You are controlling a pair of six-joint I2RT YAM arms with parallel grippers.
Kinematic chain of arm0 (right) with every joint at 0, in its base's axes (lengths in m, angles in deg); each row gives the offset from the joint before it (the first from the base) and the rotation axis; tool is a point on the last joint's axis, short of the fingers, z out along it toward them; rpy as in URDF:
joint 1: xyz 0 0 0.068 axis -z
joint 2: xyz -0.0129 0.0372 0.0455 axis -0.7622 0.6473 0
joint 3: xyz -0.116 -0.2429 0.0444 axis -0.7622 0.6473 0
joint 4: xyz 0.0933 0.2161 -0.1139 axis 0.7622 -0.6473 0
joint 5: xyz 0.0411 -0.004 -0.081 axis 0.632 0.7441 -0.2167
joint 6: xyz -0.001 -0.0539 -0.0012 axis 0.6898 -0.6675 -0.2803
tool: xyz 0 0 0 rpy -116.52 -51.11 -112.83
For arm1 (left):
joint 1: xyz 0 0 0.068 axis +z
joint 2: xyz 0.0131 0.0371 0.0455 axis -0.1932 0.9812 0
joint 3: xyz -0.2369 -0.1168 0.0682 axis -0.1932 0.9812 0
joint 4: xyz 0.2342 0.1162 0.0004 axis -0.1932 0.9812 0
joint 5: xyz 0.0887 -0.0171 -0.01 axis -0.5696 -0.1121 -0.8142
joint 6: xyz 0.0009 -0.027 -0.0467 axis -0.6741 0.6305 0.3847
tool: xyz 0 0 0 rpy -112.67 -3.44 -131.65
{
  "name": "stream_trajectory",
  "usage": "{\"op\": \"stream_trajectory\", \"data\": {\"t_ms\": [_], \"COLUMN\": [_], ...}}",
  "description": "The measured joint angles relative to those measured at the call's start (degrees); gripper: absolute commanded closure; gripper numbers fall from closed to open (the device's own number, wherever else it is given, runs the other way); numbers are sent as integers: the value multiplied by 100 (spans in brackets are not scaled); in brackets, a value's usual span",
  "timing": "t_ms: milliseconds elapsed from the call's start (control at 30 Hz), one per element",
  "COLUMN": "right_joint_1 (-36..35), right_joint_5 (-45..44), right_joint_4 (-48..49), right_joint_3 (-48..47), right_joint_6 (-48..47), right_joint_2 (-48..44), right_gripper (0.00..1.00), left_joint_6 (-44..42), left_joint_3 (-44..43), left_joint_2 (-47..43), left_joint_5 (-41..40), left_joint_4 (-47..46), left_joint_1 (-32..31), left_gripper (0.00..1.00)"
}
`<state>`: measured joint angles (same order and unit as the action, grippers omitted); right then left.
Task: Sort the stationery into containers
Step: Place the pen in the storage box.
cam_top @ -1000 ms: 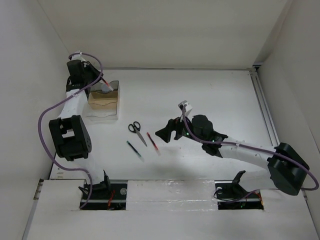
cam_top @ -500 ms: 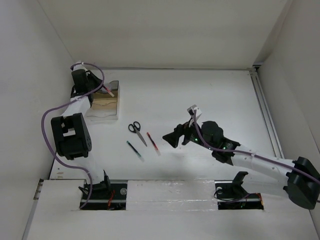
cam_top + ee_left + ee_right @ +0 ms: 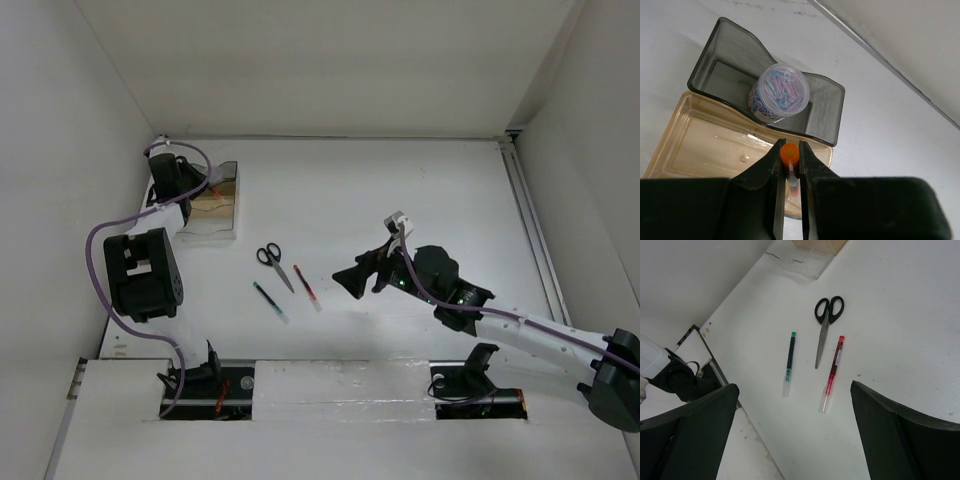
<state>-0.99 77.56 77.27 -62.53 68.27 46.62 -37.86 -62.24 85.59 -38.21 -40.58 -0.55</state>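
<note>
White table [image 3: 420, 190] and bare white walls frame the scene. An orange-capped pen [image 3: 789, 156] is pinched between the closed left fingers [image 3: 765, 175] and hangs over the clear amber box [image 3: 690, 135] at the upper left of the overhead view. From the left wrist the pen looks foreshortened. Its long axis runs along the fingers, and the cap leads down and away, sitting just below the box's upper rim in that frame. How the pen lines up with the box's length cannot be told. The drop likely depends on the pen clearing that rim and landing inside.

Touching the box's upper rim in the frame is a smoky grey tray [image 3: 832, 115]. It holds a round clear tub of coloured paper clips [image 3: 780, 92].

Well apart, toward the middle of the table, lie the scissors [image 3: 826, 325], a red pen [image 3: 831, 372] and a dark pen [image 3: 789, 362], side by side but not touching. In the right wrist frame all three run roughly top to bottom. The scissors' black handles are uppermost and the blades point down, while both pens have their clear ends at the bottom.

The right fingers [image 3: 695, 430] are spread wide and hold nothing. They fill the lower corners of that frame, with the three items lying ahead between them. The right arm is by far the nearer to these items.
</note>
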Motion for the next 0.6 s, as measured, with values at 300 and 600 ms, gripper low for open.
{"op": "stream_trajectory", "data": {"t_ms": [300,600], "right_joint_1": [0,0], "right_joint_5": [-129,-260], "right_joint_4": [-225,-341], "right_joint_3": [70,72], "right_joint_6": [-17,-44], "right_joint_2": [-247,-514], "right_gripper": [0,0], "left_joint_6": [22,39], "left_joint_3": [136,170], "left_joint_2": [-413,-411], "left_joint_5": [-155,-179], "left_joint_4": [-138,-96], "left_joint_1": [2,0], "left_gripper": [88,88]}}
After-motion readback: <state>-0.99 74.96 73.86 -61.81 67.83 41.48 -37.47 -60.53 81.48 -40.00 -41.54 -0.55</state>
